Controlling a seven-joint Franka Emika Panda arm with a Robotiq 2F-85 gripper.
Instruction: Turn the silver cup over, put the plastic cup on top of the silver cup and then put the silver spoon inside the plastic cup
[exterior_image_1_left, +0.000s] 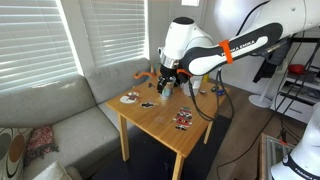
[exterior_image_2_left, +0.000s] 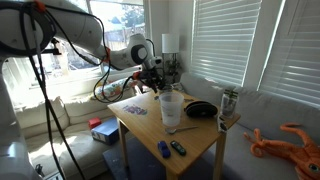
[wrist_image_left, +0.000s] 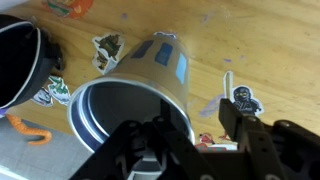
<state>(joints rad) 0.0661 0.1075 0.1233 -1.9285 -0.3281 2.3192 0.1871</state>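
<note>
- The silver cup (wrist_image_left: 140, 85) stands upright on the wooden table (wrist_image_left: 270, 45) in the wrist view. Its open mouth faces your camera and its base rests on the tabletop.
- Your gripper (wrist_image_left: 195, 135) sits right at the cup's rim. One finger overlaps the rim, and a strip of bare table shows between the cup and the other finger. The jaws are not clamped on the cup, and you cannot tell from these views whether they are closing.
- In both exterior views the gripper (exterior_image_1_left: 168, 88) (exterior_image_2_left: 153, 85) hangs over the table's far part, clear of the surface.
- The plastic cup (exterior_image_2_left: 171, 110) stands upright near the middle of the table (exterior_image_2_left: 140, 125), mouth up, close to your gripper.
- A black case (wrist_image_left: 20, 55) rests on the table just beside the silver cup's rim.
- Several stickers (wrist_image_left: 108, 45) lie flat on the tabletop around the cup.
- A grey sofa (exterior_image_1_left: 50, 115) stands against one side of the table (exterior_image_1_left: 160, 115).
</note>
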